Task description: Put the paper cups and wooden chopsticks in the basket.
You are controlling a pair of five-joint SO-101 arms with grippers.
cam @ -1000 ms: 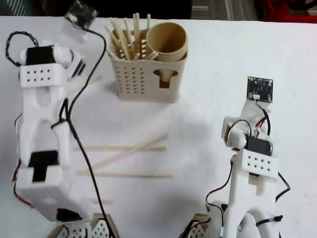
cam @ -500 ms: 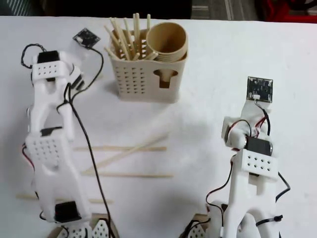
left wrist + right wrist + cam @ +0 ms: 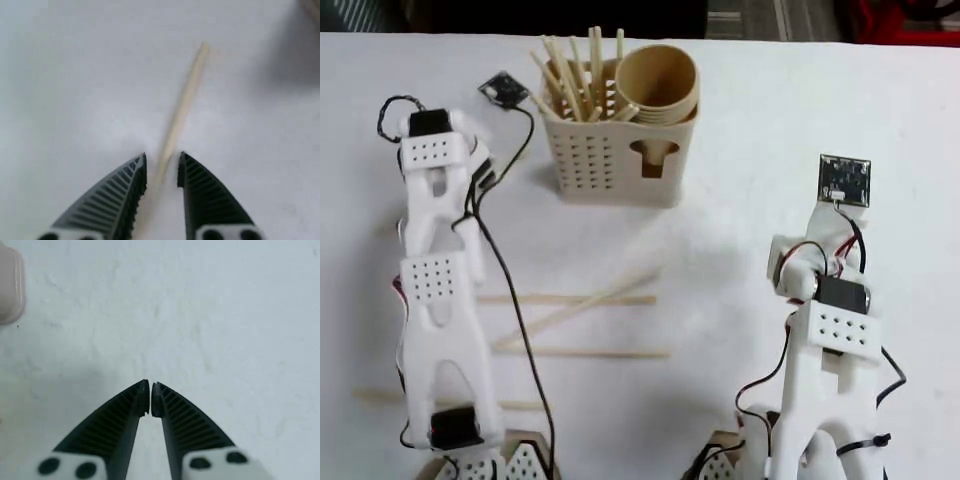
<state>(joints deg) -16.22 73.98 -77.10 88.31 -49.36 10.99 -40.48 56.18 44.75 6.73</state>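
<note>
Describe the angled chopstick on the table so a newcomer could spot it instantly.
Find the basket at the table's far side. On the bare surface in front of it, between the two arms, lie three loose chopsticks. The angled chopstick is the one running diagonally, crossing the farther of the two level chopsticks.

Cream perforated basket (image 3: 615, 165), upright at 12 o'clock on the table (image 3: 770, 110), holds nested tan paper cups (image 3: 658, 80) and a leaning chopstick bundle (image 3: 572, 72). Three loose chopsticks (image 3: 600, 352) lie flat, two crossing, at 6 o'clock of it.
</note>
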